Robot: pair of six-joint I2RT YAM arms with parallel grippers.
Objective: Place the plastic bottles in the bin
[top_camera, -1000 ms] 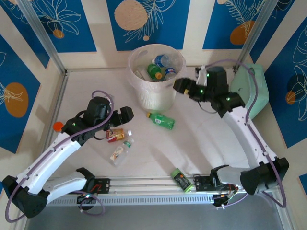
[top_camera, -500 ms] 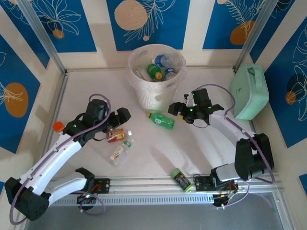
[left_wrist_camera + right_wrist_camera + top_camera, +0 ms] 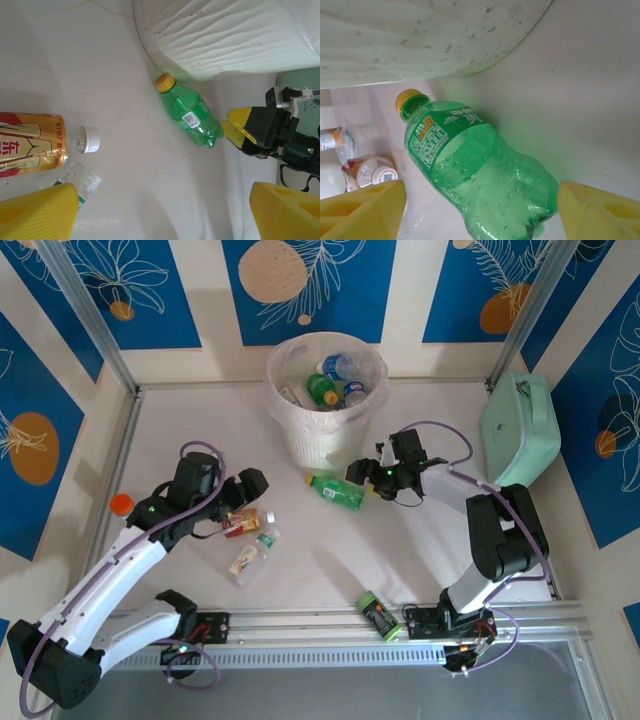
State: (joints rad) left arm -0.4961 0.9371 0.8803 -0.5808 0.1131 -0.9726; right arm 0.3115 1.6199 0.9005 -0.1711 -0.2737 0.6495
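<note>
the right pincer [image 3: 358, 478] stands open, its yellow fingers [image 3: 362, 210] either side of the base end of the green bottle [image 3: 336, 491] without closing on it. a second ago it hung up beside the rim of the bin [image 3: 292, 435]; since then it has dropped to the worktop [image 3: 420, 550] and swung in toward the bottle. the bottle has not moved and lies on its side just in front of the bin, yellow cap toward the bin wall. the left pincer [image 3: 243, 502] is open too, holding nothing, and has barely shifted over the red-and-gold bottle [image 3: 240, 522] and the clear bottle [image 3: 252, 555] lying beside it. the bin, lined with a clear bag, holds several bottles [image 3: 328, 388], green and blue-labelled among them. the right wrist view brings out droplets inside the green bottle. the top view takes in the mint-green case [image 3: 520, 425] at the right and a dark cylinder [image 3: 376, 616] by the near rail.
</note>
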